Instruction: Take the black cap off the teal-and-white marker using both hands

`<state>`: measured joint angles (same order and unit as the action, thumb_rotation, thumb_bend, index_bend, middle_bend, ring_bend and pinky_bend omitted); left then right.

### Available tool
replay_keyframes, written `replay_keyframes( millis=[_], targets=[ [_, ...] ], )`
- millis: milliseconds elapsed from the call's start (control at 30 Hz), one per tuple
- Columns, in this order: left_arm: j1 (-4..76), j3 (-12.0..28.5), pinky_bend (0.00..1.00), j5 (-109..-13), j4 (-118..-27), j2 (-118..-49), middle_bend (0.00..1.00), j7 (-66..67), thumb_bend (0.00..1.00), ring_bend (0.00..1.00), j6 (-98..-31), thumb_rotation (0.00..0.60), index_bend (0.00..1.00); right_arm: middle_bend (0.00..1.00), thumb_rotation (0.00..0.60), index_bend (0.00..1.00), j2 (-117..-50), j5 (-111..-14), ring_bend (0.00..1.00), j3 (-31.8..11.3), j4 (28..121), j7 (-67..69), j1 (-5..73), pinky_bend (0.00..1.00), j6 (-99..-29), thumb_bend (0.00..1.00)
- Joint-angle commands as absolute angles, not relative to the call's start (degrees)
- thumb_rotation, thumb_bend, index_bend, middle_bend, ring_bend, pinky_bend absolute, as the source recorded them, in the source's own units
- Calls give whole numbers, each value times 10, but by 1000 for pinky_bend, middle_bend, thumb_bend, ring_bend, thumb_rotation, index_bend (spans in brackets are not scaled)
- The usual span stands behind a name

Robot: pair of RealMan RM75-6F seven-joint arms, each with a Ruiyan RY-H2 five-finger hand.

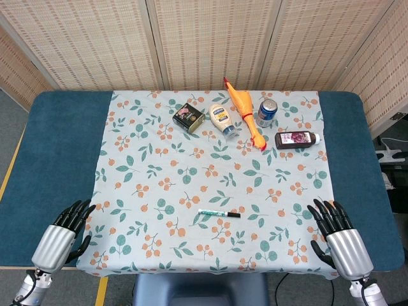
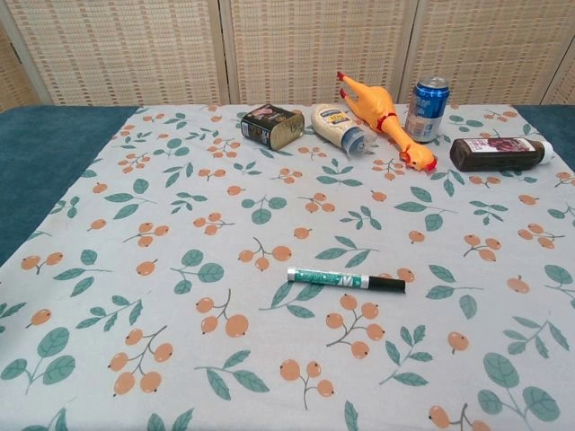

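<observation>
The teal-and-white marker [image 1: 215, 213] [image 2: 334, 278] lies flat on the patterned cloth near the table's front, its black cap [image 1: 233, 215] [image 2: 386, 284] pointing right. My left hand [image 1: 64, 234] hovers at the front left corner, fingers spread, holding nothing, well left of the marker. At the front right my right hand [image 1: 338, 237] is likewise spread and empty, well right of the marker. Neither hand shows in the chest view.
Along the back of the cloth stand a dark tin [image 1: 189, 117], a mayonnaise bottle [image 1: 222, 120], a rubber chicken [image 1: 245, 111], a blue can [image 1: 267, 112] and a dark bottle [image 1: 297, 139] lying down. Blue table surface [image 1: 57, 146] flanks the cloth.
</observation>
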<state>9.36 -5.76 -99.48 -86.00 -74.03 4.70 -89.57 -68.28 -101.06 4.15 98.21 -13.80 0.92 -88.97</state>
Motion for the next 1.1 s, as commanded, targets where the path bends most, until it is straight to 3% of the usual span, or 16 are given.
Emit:
replay_keyframes(
  millis=[33, 67, 133, 200, 300, 467, 700, 967, 1100],
  targets=[
    [94, -61, 189, -1011, -863, -746, 0, 56, 462, 3, -899, 600, 0, 0, 600, 0, -680, -1014, 0, 42, 984, -134, 9, 0, -891, 250],
    [94, -64, 205, -1018, -865, -750, 0, 63, 462, 15, -896, 600, 0, 0, 600, 0, -680, -1014, 0, 41, 985, -133, 9, 0, -893, 250],
    [98, -68, 323, -1033, -871, -759, 0, 81, 462, 133, -889, 600, 0, 0, 600, 0, -680, -1015, 0, 42, 984, -131, 9, 0, -891, 251],
    [110, -71, 568, -1057, -879, -777, 4, 117, 461, 441, -869, 600, 0, 0, 600, 0, -682, -1012, 0, 41, 981, -132, 10, 0, -886, 250],
    [133, -72, 811, -1071, -902, -807, 40, 189, 461, 711, -807, 600, 0, 0, 600, 0, -686, -1005, 0, 39, 980, -134, 14, 0, -876, 250],
    [181, -25, 961, -1044, -916, -894, 112, 303, 462, 880, -703, 600, 45, 0, 600, 0, -692, -999, 0, 41, 977, -141, 17, 0, -859, 250],
    [235, 46, 1000, -980, -862, -1013, 180, 393, 454, 955, -628, 600, 118, 0, 600, 0, -689, -986, 0, 44, 980, -134, 25, 0, -835, 250],
    [283, 75, 1000, -924, -806, -1106, 226, 459, 438, 968, -576, 600, 123, 0, 600, 0, -698, -962, 0, 36, 975, -149, 29, 0, -820, 251],
    [308, 89, 1000, -903, -767, -1146, 252, 504, 424, 981, -559, 600, 200, 0, 600, 0, -702, -951, 0, 34, 973, -152, 32, 0, -810, 251]
  ],
)
